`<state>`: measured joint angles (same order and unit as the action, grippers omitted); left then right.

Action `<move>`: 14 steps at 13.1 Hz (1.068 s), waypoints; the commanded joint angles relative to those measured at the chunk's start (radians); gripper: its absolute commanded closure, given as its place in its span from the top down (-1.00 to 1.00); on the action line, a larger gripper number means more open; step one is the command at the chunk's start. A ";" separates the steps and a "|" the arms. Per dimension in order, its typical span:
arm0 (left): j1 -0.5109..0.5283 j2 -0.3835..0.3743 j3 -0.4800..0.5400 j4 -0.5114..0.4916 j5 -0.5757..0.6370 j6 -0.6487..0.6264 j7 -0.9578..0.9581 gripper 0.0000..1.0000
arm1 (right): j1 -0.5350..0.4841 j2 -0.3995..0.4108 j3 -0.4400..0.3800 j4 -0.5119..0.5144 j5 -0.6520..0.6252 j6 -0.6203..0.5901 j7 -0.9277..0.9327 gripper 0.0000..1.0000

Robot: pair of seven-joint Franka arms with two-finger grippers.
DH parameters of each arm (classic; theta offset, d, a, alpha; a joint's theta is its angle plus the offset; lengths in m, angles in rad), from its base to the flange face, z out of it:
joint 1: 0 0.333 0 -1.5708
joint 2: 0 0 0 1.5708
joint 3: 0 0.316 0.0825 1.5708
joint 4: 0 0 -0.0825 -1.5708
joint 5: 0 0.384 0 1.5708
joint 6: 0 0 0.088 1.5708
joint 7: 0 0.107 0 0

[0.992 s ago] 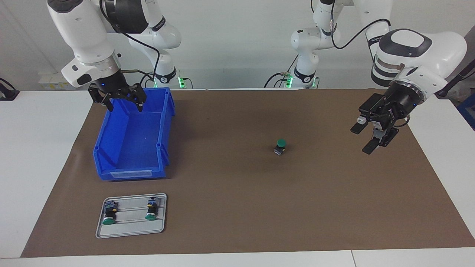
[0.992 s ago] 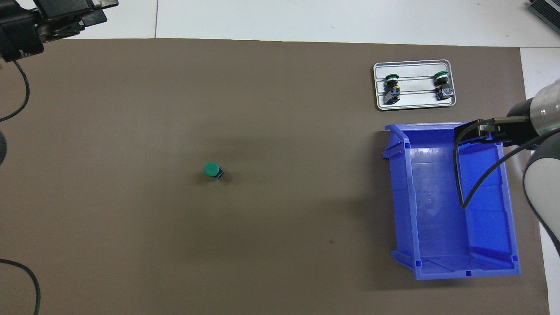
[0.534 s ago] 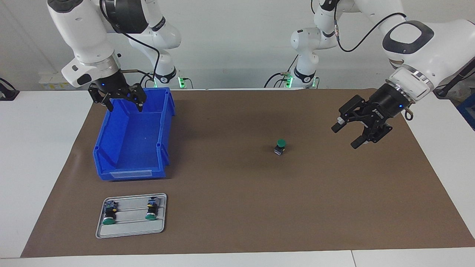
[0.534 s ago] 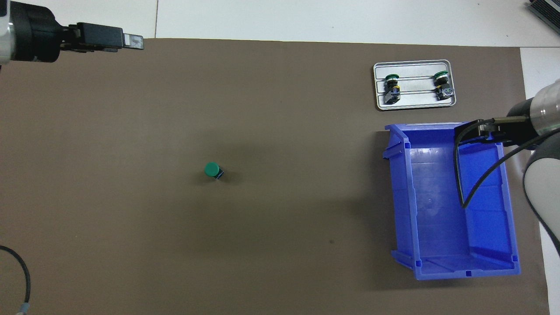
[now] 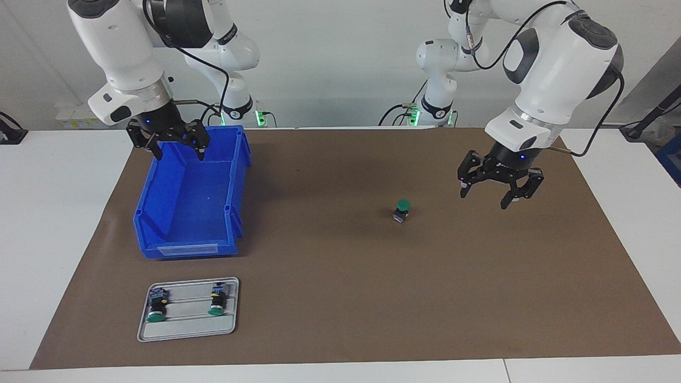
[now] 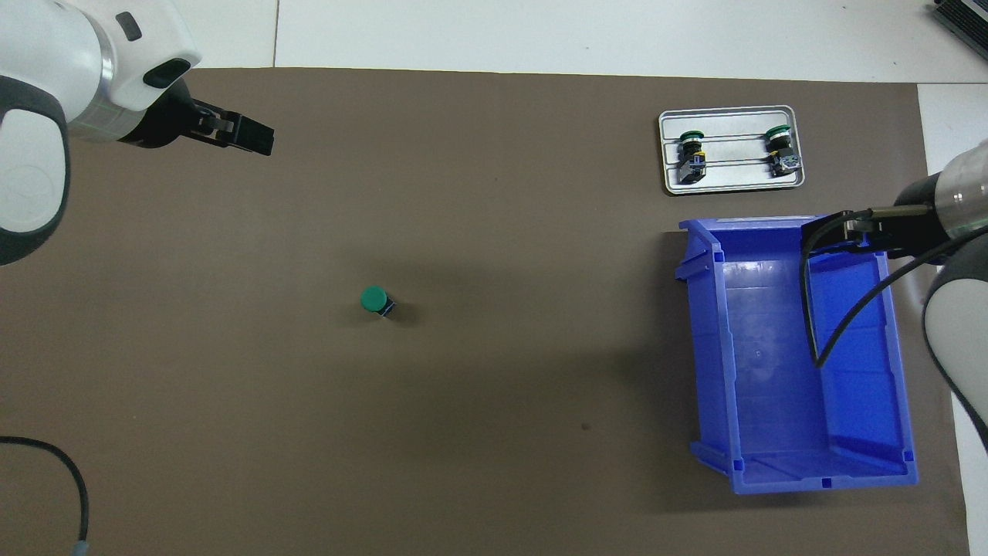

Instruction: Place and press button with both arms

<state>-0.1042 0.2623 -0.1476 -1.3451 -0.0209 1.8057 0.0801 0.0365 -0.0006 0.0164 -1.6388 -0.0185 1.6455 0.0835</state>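
The button (image 5: 403, 209) stands upright on the brown mat, green cap up; it also shows in the overhead view (image 6: 376, 300). My left gripper (image 5: 483, 198) is open and empty, pointing down over the mat, apart from the button toward the left arm's end of the table; the overhead view shows it too (image 6: 251, 140). My right gripper (image 5: 180, 154) is open and empty, held still over the end of the blue bin (image 5: 234, 175) farthest from the robots, and also shows in the overhead view (image 6: 830, 232).
A grey tray (image 5: 186, 330), farther from the robots than the bin, holds two more green-capped buttons (image 5: 156, 307) (image 5: 217, 302) lying on their sides. The blue bin (image 6: 706, 347) has nothing in it. The brown mat (image 5: 372, 298) covers most of the table.
My left arm has swung in from the table's end toward the button, and its gripper has turned to point down. The right arm, button, bin and tray have not moved.
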 commanded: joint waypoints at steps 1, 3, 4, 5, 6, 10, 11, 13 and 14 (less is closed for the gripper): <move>0.000 -0.076 0.011 -0.122 0.076 -0.019 -0.046 0.98 | -0.004 -0.013 0.001 -0.010 0.011 -0.007 -0.027 1.00; 0.003 -0.098 0.013 -0.164 0.088 -0.019 -0.049 0.98 | -0.004 -0.013 0.001 -0.010 0.011 -0.007 -0.027 1.00; 0.011 -0.100 0.014 -0.166 0.088 -0.020 -0.054 0.98 | -0.004 -0.013 0.001 -0.010 0.011 -0.007 -0.027 1.00; 0.015 -0.100 0.019 -0.166 0.091 -0.025 -0.054 0.98 | -0.004 -0.013 0.001 -0.010 0.011 -0.007 -0.027 1.00; 0.044 -0.098 0.022 -0.164 0.102 -0.023 -0.054 0.98 | -0.004 -0.013 0.001 -0.010 0.011 -0.006 -0.027 1.00; 0.084 -0.100 0.023 -0.167 0.136 -0.028 -0.052 0.99 | -0.004 -0.013 0.001 -0.010 0.011 -0.006 -0.027 1.00; 0.104 -0.101 0.023 -0.169 0.136 -0.032 -0.049 0.99 | -0.004 -0.013 0.001 -0.010 0.011 -0.007 -0.027 1.00; 0.120 -0.103 0.023 -0.172 0.134 -0.028 -0.051 0.99 | -0.004 -0.013 0.001 -0.010 0.011 -0.007 -0.027 1.00; 0.121 -0.115 0.023 -0.192 0.134 -0.032 -0.051 0.99 | -0.004 -0.013 0.001 -0.010 0.011 -0.007 -0.027 1.00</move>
<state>0.0093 0.1933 -0.1210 -1.4790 0.0965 1.7818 0.0364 0.0365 -0.0006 0.0164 -1.6388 -0.0185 1.6455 0.0835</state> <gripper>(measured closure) 0.000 0.000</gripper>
